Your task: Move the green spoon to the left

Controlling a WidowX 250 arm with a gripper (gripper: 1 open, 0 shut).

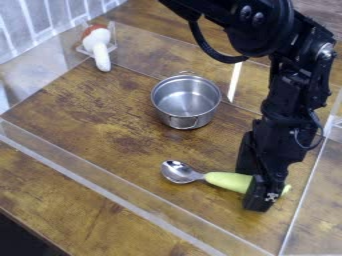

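Observation:
The green spoon (225, 181) lies on the wooden table near the front right, its shiny metal bowl pointing left and its yellow-green handle running right. My gripper (263, 196) points straight down at the handle's right end, low over the table. Its dark fingers stand open, and the tip of the handle shows just to the right of them. I cannot tell whether the fingers touch the handle.
A round steel bowl (186, 100) stands in the middle of the table, behind the spoon. A white object with an orange top (96, 45) lies at the back left. A low clear plastic wall (80, 170) rims the table at the front and the right.

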